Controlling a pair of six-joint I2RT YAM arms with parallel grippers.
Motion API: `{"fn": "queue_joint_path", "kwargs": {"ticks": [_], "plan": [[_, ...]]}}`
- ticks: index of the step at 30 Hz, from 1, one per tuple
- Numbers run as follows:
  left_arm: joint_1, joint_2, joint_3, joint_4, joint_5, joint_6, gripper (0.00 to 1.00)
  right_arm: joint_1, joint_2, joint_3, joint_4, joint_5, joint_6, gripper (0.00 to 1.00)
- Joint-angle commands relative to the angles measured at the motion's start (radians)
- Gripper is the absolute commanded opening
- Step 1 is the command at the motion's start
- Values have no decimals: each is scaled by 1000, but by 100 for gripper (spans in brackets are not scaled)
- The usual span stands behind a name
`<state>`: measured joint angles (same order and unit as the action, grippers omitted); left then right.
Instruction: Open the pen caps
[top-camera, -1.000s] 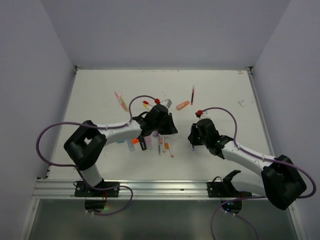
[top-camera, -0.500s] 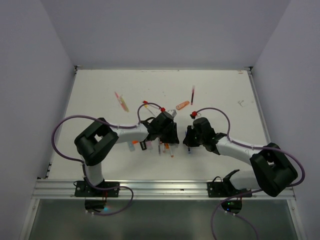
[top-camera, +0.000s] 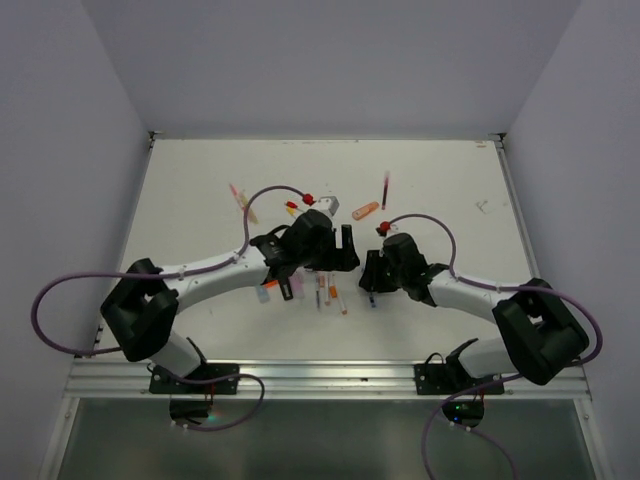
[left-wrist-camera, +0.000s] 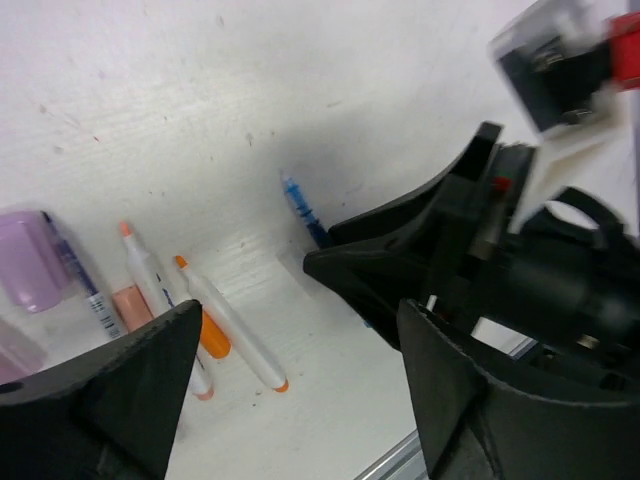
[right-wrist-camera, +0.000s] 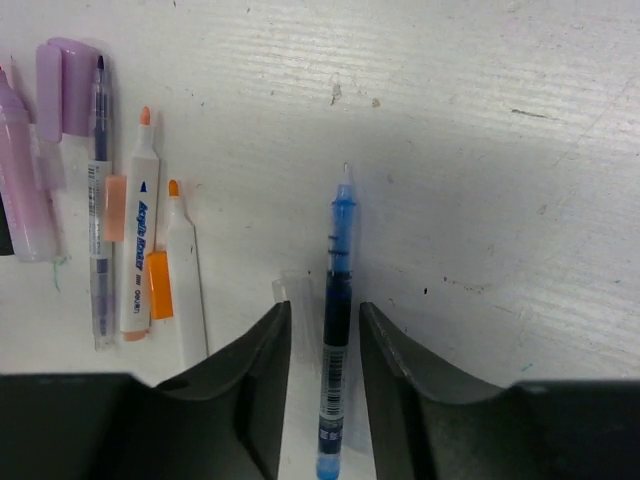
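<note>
Right wrist view: the blue pen (right-wrist-camera: 338, 300) lies on the counter (right-wrist-camera: 500, 150) between the right end effector's (right-wrist-camera: 322, 308) half-parted fingers, unclamped, long axis up the frame, bare tip at top. Beside it the left end effector (left-wrist-camera: 300, 310) gapes wide, empty. The purple cap (right-wrist-camera: 62, 85) sits upper left among other pens (right-wrist-camera: 135, 230), likely nearer the left arm.

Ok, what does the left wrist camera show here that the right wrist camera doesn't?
Only the left wrist view: the right gripper seen from outside, low over the table, and the left gripper open wide with nothing in it. Only the right wrist view: most of the blue pen's barrel, lying between the right gripper's parted fingers, tip bare. Both: the blue pen's tip, the two orange-tipped markers and the purple cap.
</note>
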<state>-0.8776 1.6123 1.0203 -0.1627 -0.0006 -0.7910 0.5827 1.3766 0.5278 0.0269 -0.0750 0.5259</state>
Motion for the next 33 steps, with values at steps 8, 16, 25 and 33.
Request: {"fn": "queue_joint_path", "kwargs": {"ticks": [8, 16, 25, 33], "plan": [[113, -310, 49, -172, -173, 139, 98, 2, -45, 103, -71, 95, 23, 62], [334, -425, 60, -311, -251, 303, 100, -29, 33, 362, -220, 371, 31, 80], [388, -517, -54, -328, -326, 444, 100, -165, 358, 708, -309, 449, 20, 68], [388, -525, -151, -301, -423, 463, 100, -244, 627, 986, -326, 411, -13, 49]]}}
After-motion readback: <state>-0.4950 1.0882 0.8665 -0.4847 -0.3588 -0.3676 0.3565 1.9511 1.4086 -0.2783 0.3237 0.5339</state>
